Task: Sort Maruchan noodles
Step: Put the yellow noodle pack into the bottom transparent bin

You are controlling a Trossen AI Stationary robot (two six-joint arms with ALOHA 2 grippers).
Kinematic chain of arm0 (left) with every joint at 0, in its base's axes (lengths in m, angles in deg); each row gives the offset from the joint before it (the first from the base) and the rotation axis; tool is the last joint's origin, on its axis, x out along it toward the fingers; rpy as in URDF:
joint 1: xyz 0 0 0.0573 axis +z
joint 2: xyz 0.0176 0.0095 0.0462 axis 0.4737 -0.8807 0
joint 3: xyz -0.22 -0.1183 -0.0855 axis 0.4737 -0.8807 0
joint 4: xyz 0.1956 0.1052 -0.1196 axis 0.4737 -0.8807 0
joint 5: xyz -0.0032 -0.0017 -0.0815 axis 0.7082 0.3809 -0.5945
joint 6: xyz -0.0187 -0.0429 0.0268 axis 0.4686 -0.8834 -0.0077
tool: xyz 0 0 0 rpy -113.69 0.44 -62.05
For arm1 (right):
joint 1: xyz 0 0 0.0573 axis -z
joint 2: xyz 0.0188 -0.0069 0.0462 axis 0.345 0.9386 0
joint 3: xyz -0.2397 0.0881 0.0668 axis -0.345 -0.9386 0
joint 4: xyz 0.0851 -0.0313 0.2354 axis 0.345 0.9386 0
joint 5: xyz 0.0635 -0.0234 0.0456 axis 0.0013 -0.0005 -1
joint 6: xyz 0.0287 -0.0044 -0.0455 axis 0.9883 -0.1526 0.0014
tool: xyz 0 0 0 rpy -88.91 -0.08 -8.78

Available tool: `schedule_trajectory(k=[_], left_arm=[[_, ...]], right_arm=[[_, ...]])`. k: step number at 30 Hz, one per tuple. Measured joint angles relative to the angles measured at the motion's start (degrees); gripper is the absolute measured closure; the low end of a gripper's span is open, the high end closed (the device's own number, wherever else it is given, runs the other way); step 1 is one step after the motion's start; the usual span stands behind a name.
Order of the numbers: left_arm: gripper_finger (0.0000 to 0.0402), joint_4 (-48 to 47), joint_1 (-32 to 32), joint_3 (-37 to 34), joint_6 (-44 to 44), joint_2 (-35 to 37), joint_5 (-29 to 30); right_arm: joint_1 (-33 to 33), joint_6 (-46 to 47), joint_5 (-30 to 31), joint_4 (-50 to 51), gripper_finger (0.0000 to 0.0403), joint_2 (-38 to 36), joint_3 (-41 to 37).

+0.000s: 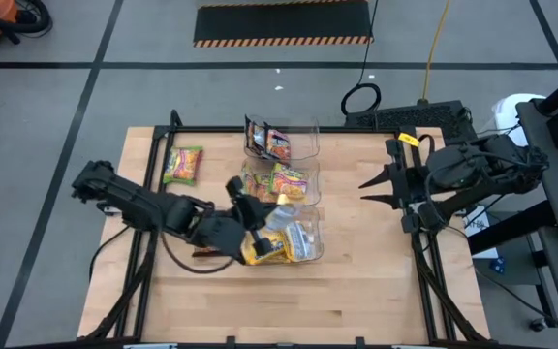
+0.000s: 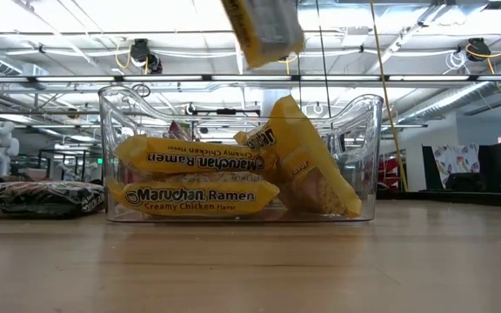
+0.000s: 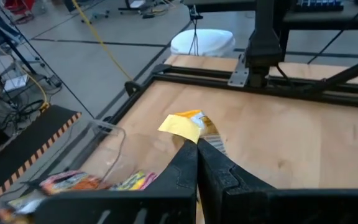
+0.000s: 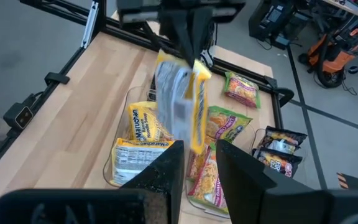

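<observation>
Item: yellow Maruchan packet (image 4: 179, 102), pinched at its top edge in the left claw (image 1: 253, 225), hanging long axis vertical directly above the nearest clear bin (image 2: 368, 130) of yellow packets (image 2: 194, 196); right claw (image 1: 376, 183) spread, idle at three o'clock above the surface (image 1: 376, 281).

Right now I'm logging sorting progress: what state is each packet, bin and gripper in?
left gripper: shut on a yellow Maruchan packet, hanging above the near bin
near bin: holds yellow Creamy Chicken packets
middle bin: holds green-yellow packets
far bin: holds dark packets
green-yellow packet: loose on the table
right gripper: open, empty, off to the side
</observation>
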Motion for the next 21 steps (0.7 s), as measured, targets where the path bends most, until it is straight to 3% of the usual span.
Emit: schedule_trajectory(k=[10, 21], left_arm=[[0.0402, 11.9, 0.0, 0.0, 1.9, -6.9, -0.6], [0.0402, 13.7, 0.3, 0.0, -5.5, -10.1, -0.2]], right_arm=[[0.0, 2.3, 0.0, 0.0, 0.0312, 0.0, 0.0], [0.0, 2.5, 0.0, 0.0, 0.0312, 0.0, 0.0]])
